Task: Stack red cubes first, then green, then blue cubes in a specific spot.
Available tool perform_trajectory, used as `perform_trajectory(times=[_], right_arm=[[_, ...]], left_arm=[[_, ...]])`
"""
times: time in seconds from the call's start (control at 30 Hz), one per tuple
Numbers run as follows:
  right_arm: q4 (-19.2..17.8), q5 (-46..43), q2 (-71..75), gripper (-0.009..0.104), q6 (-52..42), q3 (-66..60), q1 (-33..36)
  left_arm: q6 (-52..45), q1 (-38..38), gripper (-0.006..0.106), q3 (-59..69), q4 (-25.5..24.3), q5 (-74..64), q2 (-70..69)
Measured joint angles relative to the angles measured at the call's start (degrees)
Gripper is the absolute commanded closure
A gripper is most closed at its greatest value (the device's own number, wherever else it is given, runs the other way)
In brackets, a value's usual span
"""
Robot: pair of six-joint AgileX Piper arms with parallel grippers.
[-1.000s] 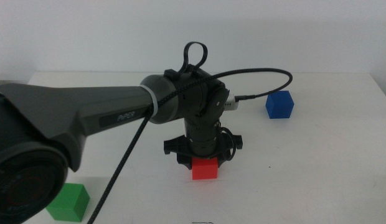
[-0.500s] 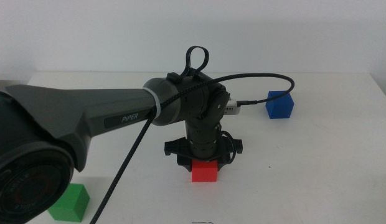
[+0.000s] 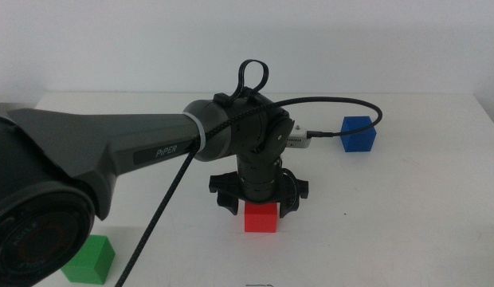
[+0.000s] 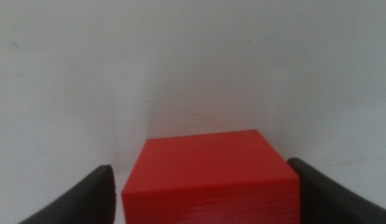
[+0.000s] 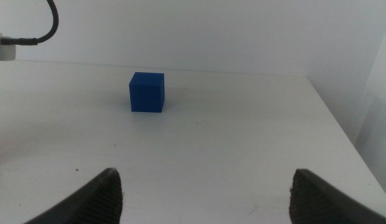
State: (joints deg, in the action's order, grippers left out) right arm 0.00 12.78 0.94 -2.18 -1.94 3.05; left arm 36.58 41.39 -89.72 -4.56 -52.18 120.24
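Note:
The red cube (image 3: 260,218) sits on the white table near the middle front. My left gripper (image 3: 259,196) hangs straight down over it, open, with one jaw on each side of the cube. In the left wrist view the red cube (image 4: 208,177) fills the space between the jaws, with a thin gap at one jaw. The green cube (image 3: 89,261) lies at the front left. The blue cube (image 3: 358,133) lies at the back right and shows in the right wrist view (image 5: 147,92). My right gripper (image 5: 205,193) is open and empty, out of the middle view.
The left arm (image 3: 111,151) and its black cable (image 3: 335,100) span the left and middle of the table. The table's right edge (image 5: 342,130) runs past the blue cube.
The left wrist and its cable plug have stayed over the red cube. The cubes stay in place.

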Motion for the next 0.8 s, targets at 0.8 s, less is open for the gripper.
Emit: perform_trajectory(times=[0.8], right_arm=[[0.0, 0.0, 0.0, 0.001, 0.0, 0.0, 0.0]], left_arm=[[-20.7, -21.2, 0.007, 18.5, -2.9, -18.3, -41.1]])
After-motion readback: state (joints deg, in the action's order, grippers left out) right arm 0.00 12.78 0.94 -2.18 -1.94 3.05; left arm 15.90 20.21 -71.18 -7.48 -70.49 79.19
